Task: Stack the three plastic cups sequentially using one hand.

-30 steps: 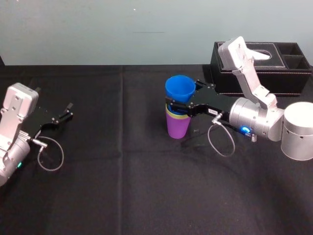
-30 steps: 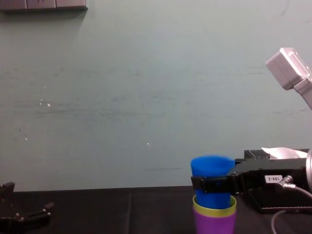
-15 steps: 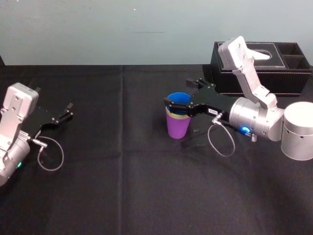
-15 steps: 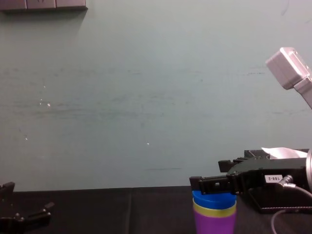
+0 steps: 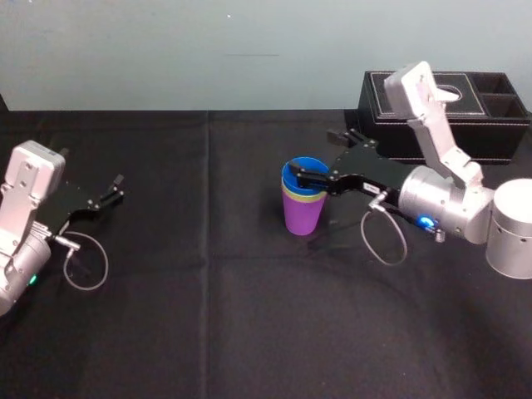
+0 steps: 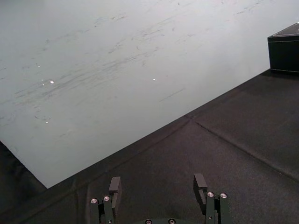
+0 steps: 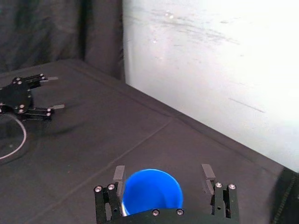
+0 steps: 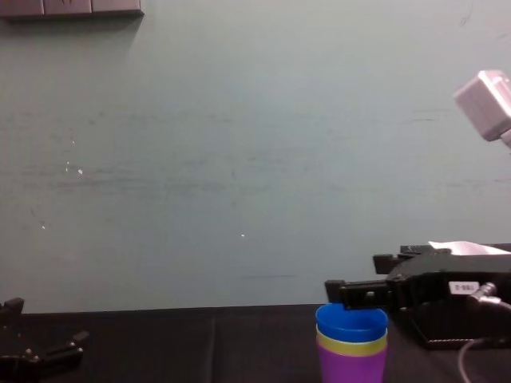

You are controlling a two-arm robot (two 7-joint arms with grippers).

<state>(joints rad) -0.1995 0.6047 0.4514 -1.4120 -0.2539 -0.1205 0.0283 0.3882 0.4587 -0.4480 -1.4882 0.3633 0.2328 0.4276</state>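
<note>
Blue cup is now free of the right tool. One second ago the fingers gripped it above the other two cups. Half a second ago it already sat inside them. Since then the tool has pulled back a little toward the black tissue box behind it.

Its fingers are spread apart and hold nothing. The blue rim lies between them, just under the fingertips. I cannot tell if the nearer finger touches the rim.

All three cups stand upright, mouths up and long axis vertical. The blue one is nested in the yellow-green cup, which is nested in the purple cup. They are smooth, tapered plastic, and only a thin band of the yellow-green one shows.

The table has a black cloth. The left tool is held above it with fingers apart, well apart from the stack.
</note>
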